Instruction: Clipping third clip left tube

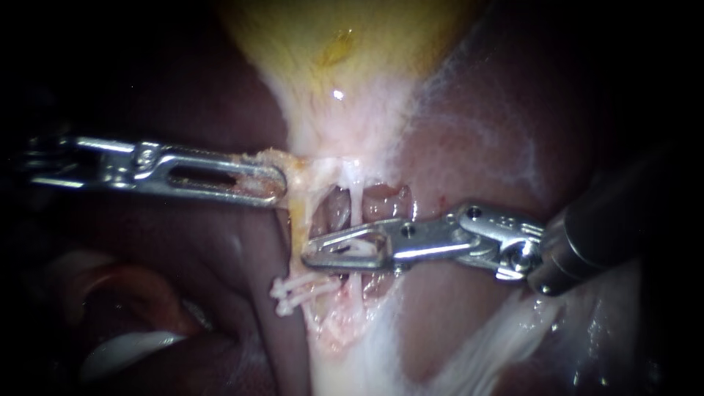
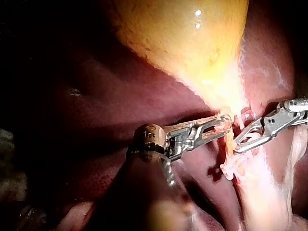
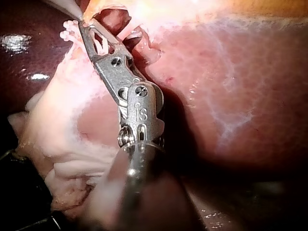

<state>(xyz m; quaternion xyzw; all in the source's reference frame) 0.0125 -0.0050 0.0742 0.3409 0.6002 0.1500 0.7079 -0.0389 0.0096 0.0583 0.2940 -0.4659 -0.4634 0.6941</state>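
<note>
The left instrument point(image 1: 275, 183), jaws clamped on tissue point(image 1: 297, 167) just below the gallbladder point(image 1: 330, 44), lay beside the right instrument point(image 1: 315, 257), whose jaws were closed across the tube point(image 1: 356, 202), just above two white clips point(image 1: 293, 293), beside the liver point(image 1: 477, 147).

Left instrument point(image 1: 279, 185), right instrument point(image 1: 312, 257), tips close

Left instrument point(image 1: 279, 185) was bright silver metal — long flat jaws with one oblong slot, a small round screw at the hinge, thin paired rods behind. Right instrument point(image 1: 306, 257) was silver too — tapered jaws framing a triangular window, small holes along the links, round pivot screws and stamped marks at the wrist, then a smooth dark cylindrical shaft.
</note>
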